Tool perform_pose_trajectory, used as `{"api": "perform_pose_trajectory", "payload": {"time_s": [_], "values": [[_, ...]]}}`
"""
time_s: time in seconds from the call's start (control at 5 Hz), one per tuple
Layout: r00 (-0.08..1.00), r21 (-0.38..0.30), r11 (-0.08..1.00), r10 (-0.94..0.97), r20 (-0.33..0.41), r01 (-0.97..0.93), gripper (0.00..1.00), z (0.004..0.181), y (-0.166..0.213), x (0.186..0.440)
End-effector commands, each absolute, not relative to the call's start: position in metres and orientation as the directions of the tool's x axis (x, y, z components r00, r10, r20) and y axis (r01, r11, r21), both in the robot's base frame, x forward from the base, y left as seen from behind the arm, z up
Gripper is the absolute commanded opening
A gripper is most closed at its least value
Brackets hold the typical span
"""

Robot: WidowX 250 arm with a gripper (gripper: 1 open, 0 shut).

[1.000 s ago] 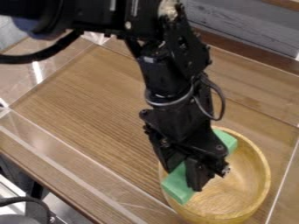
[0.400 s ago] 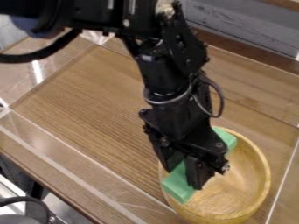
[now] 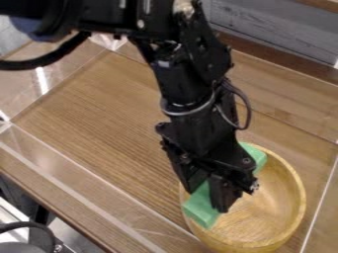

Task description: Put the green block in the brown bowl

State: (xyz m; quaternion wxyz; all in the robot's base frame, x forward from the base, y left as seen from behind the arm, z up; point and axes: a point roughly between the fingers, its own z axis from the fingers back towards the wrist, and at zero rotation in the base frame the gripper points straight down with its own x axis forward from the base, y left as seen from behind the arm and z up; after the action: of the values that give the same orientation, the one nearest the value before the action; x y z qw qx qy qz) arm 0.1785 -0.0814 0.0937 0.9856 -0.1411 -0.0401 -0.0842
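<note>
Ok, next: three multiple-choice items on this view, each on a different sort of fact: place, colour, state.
1. Where is the green block?
A) on the bare table, away from the bowl
B) within the rim of the brown bowl
C) under the bowl

2. What colour is the robot arm?
A) white
B) orange
C) black

3. How does the bowl stand?
A) opening up
B) upside down
C) on its side, opening toward the table edge

Key:
1 B: the block shows inside the bowl's outline, partly hidden by the fingers.
2 C: its links and cables are dark throughout.
3 A: its inner floor shows, ringed by the rim.
</note>
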Motion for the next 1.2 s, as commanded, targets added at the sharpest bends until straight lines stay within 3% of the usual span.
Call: {"api": "perform_pose_trajectory", "payload": {"time_s": [0.0,1.0], "values": [[0.977,-0.279,0.941,-0.156,0.145,0.192,0.00,0.100,-0.086,0.185],[0.978,-0.299,0.935,-0.153,0.145,0.191,0.00,0.089,-0.110,0.196]]}}
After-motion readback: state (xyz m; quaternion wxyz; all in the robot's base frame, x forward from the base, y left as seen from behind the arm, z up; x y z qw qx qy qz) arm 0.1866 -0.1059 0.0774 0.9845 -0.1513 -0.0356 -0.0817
